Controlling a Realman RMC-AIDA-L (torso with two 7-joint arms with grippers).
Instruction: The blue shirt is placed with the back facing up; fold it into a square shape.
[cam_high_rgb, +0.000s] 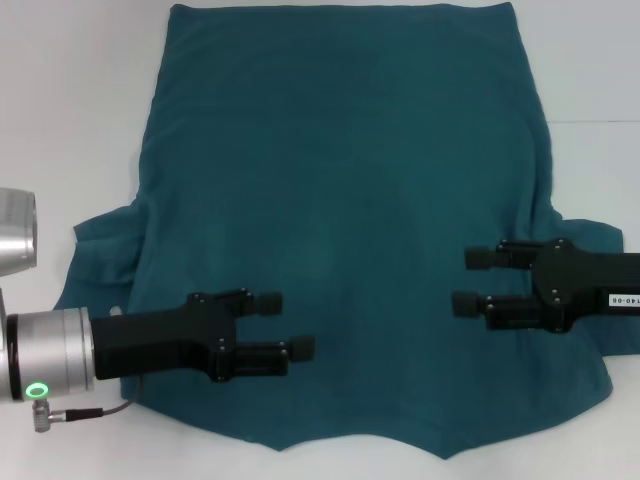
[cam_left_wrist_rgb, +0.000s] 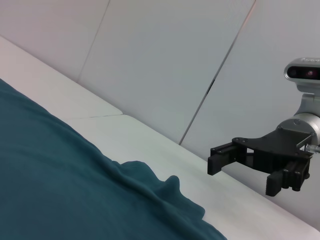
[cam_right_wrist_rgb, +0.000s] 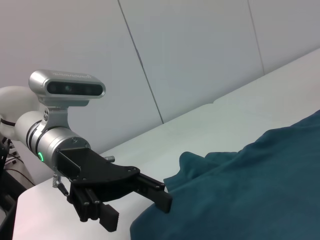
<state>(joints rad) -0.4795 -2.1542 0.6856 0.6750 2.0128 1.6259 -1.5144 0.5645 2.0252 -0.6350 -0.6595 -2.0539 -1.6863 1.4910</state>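
Observation:
The blue shirt (cam_high_rgb: 340, 200) lies spread flat on the white table, hem at the far side and neck end toward me. My left gripper (cam_high_rgb: 285, 325) is over the shirt's near left part, open, with nothing between its fingers. My right gripper (cam_high_rgb: 468, 281) is over the near right part, just inside the right sleeve (cam_high_rgb: 590, 235), also open and holding nothing. The two grippers point toward each other. The left wrist view shows the shirt (cam_left_wrist_rgb: 50, 175) and the right gripper (cam_left_wrist_rgb: 245, 175) beyond it. In the right wrist view the left gripper (cam_right_wrist_rgb: 135, 210) is at the edge of the shirt (cam_right_wrist_rgb: 260, 185).
The white table (cam_high_rgb: 60, 100) shows bare on both sides of the shirt. The left sleeve (cam_high_rgb: 100, 250) is rumpled beside my left arm. A pale panelled wall (cam_left_wrist_rgb: 165, 60) stands behind the table.

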